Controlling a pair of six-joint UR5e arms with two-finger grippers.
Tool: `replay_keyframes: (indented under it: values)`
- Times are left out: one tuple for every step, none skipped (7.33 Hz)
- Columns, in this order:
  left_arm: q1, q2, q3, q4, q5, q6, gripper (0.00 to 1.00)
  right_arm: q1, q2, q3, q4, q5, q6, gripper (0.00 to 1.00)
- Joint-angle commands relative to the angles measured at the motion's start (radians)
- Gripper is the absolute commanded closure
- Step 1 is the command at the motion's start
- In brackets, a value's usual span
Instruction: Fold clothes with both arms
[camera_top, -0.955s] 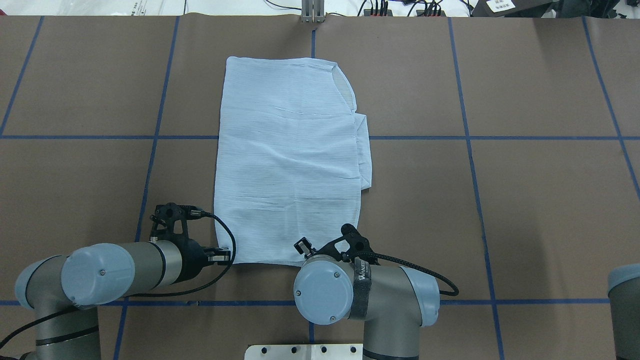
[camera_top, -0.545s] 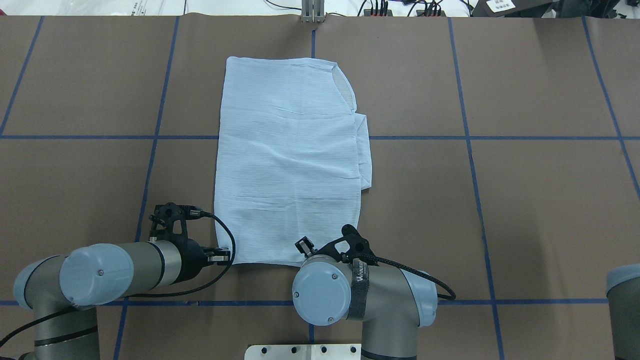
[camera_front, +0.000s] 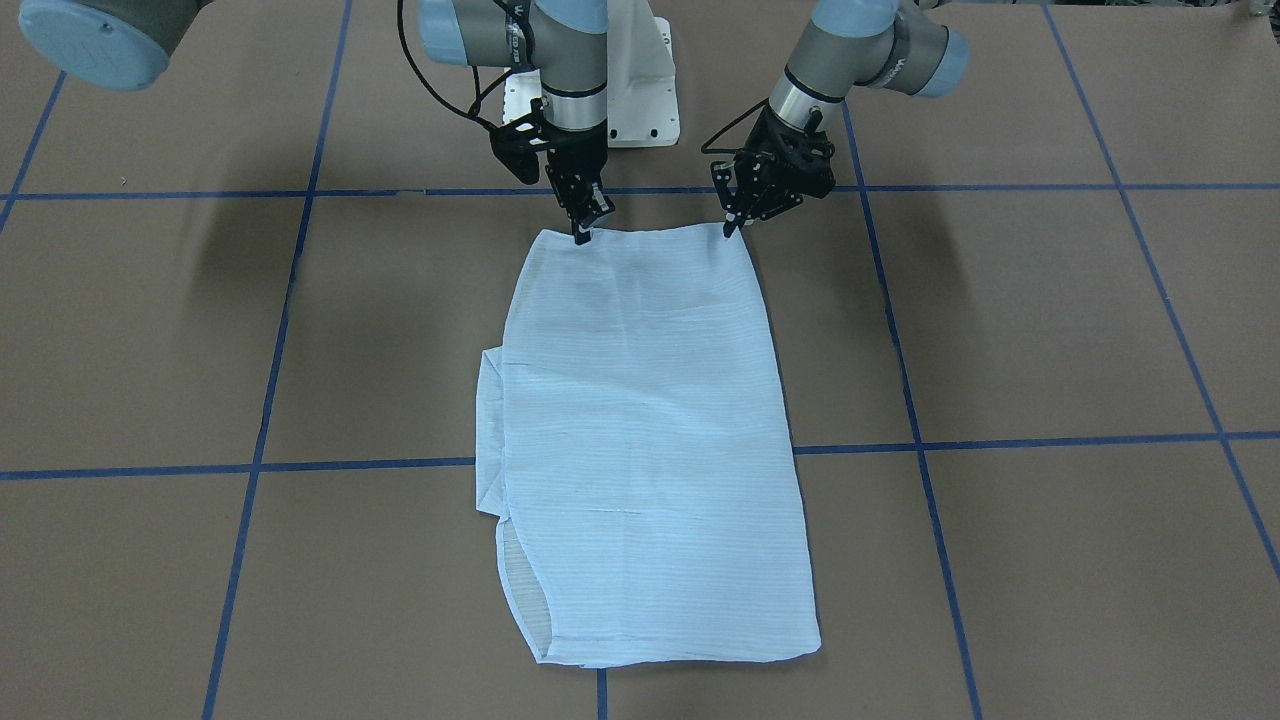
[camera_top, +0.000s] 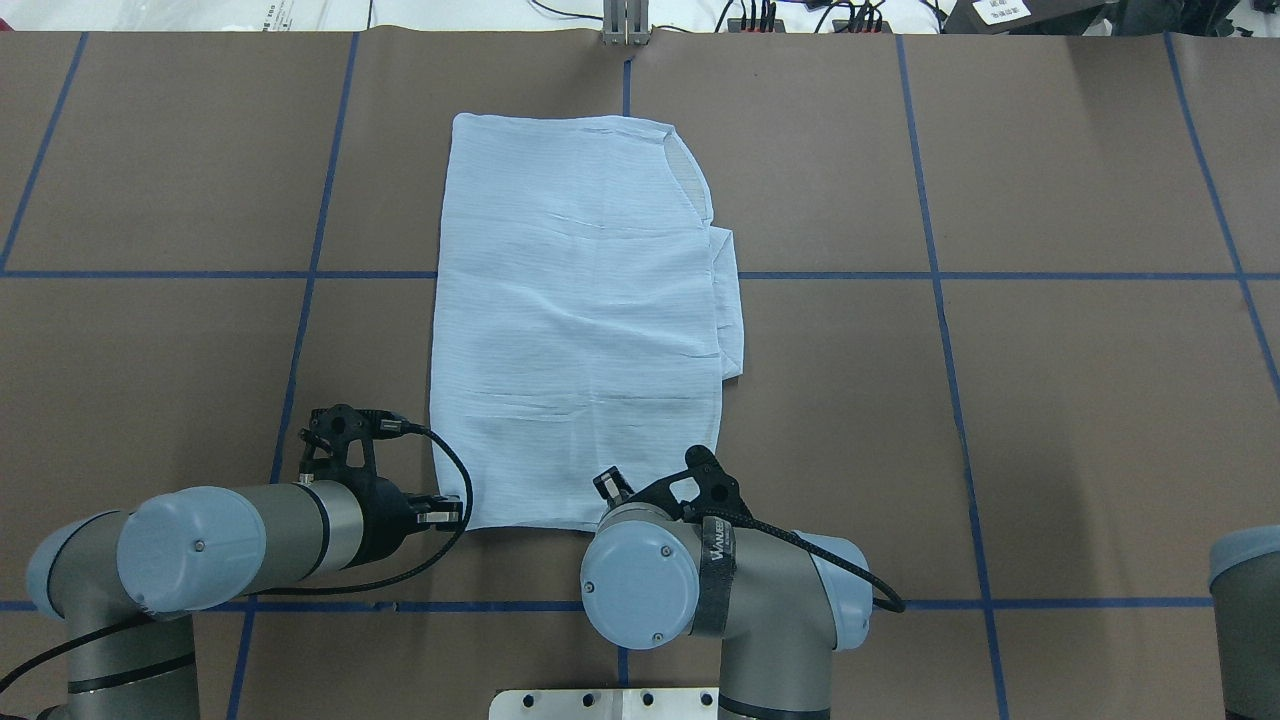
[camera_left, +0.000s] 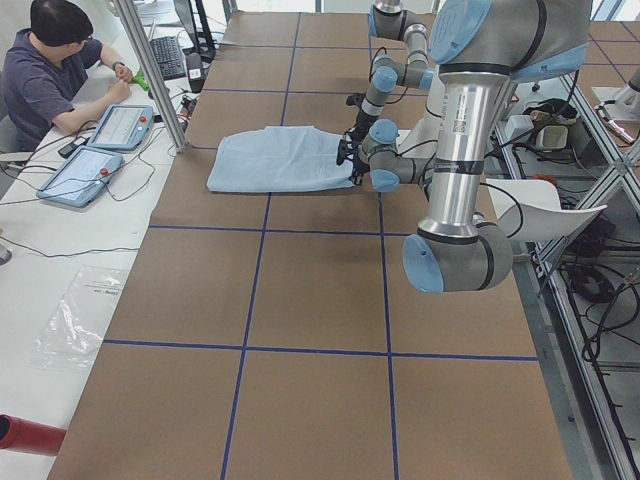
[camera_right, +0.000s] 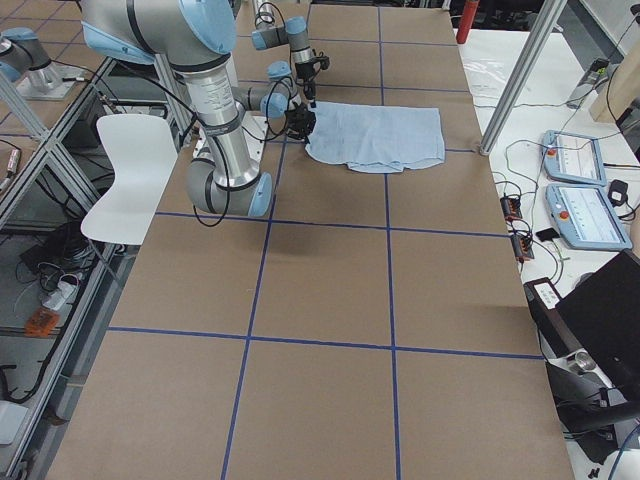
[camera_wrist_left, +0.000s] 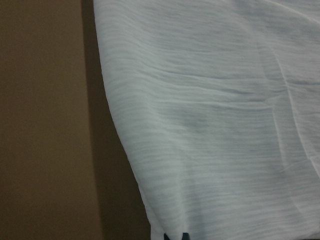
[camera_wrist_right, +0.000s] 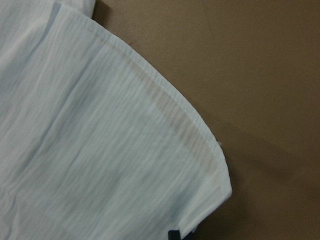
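Note:
The light-blue striped shirt (camera_front: 640, 420) lies folded into a long rectangle on the brown table, and also shows from overhead (camera_top: 580, 320). My left gripper (camera_front: 733, 228) is shut on the shirt's near corner on my left, which also shows in the overhead view (camera_top: 452, 514). My right gripper (camera_front: 584, 236) is shut on the other near corner; from overhead it is hidden under its own wrist (camera_top: 660, 580). Both wrist views show cloth (camera_wrist_left: 210, 120) (camera_wrist_right: 100, 150) running down to the dark fingertips, with a shadow beneath its edge.
The white pedestal base (camera_front: 640, 90) stands just behind the grippers. Blue tape lines (camera_top: 310, 275) grid the table. A metal post (camera_top: 625, 25) stands at the far edge. An operator (camera_left: 50, 70) sits beyond the far side with tablets (camera_left: 90, 165).
My right arm's elbow joint has shifted slightly left and toward the base. The left arm and the shirt look unchanged.

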Motion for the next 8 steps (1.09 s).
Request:
replay_keyframes:
  values:
    - [0.0, -0.006, -0.048, 0.045, -0.008, 0.007, 1.0, 0.035, -0.014, 0.039, -0.003, 0.004, -0.017, 1.0]
    - [0.003, -0.009, -0.129, 0.14, -0.031, 0.007, 1.0, 0.043, -0.026, 0.117, -0.056, 0.008, -0.023, 1.0]
    - [0.003, -0.009, -0.217, 0.217, -0.058, 0.007, 1.0, 0.043, -0.031, 0.214, -0.14, 0.008, -0.023, 1.0]
    - [0.003, -0.019, -0.288, 0.281, -0.06, 0.007, 1.0, 0.043, -0.029, 0.313, -0.235, 0.008, -0.023, 1.0]
    - [0.002, -0.051, -0.351, 0.37, -0.062, 0.007, 1.0, 0.041, -0.025, 0.416, -0.339, 0.011, -0.023, 1.0]
    - [0.001, -0.111, -0.414, 0.489, -0.104, 0.007, 1.0, 0.04, -0.021, 0.499, -0.421, 0.013, -0.023, 1.0]
    - [-0.009, -0.174, -0.451, 0.606, -0.143, 0.007, 1.0, 0.04, -0.011, 0.526, -0.438, 0.012, -0.025, 1.0]
    - [-0.021, -0.225, -0.451, 0.678, -0.145, 0.008, 1.0, 0.041, 0.015, 0.515, -0.438, 0.01, -0.072, 1.0]
